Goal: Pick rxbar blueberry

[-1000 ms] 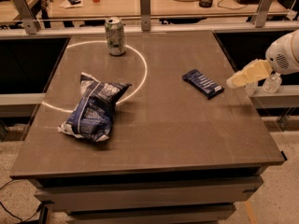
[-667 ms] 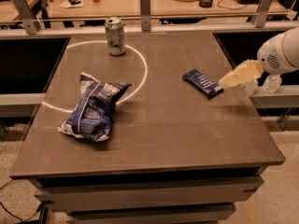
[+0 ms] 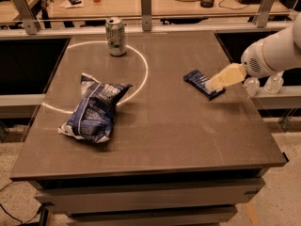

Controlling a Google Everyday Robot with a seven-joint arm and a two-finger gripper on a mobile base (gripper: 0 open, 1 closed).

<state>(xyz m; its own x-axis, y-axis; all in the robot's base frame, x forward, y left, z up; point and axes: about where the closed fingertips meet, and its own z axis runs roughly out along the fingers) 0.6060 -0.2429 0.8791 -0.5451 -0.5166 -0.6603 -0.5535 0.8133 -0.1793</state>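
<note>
The rxbar blueberry (image 3: pixel 198 80) is a small flat dark navy bar with pale lettering. It lies on the table's right half, angled. My gripper (image 3: pixel 217 82) comes in from the right on a white arm. Its pale yellowish fingers reach over the bar's right end and cover part of it. The bar still lies flat on the table.
A big blue-and-white chip bag (image 3: pixel 94 108) lies at the left front. A green-and-white can (image 3: pixel 115 36) stands upright at the back, on a white circle line. The grey table (image 3: pixel 160 135) has railings behind and a cluttered desk beyond.
My gripper has moved left, from beside the table's right edge to over the bar's right end. The bar, bag and can have not moved.
</note>
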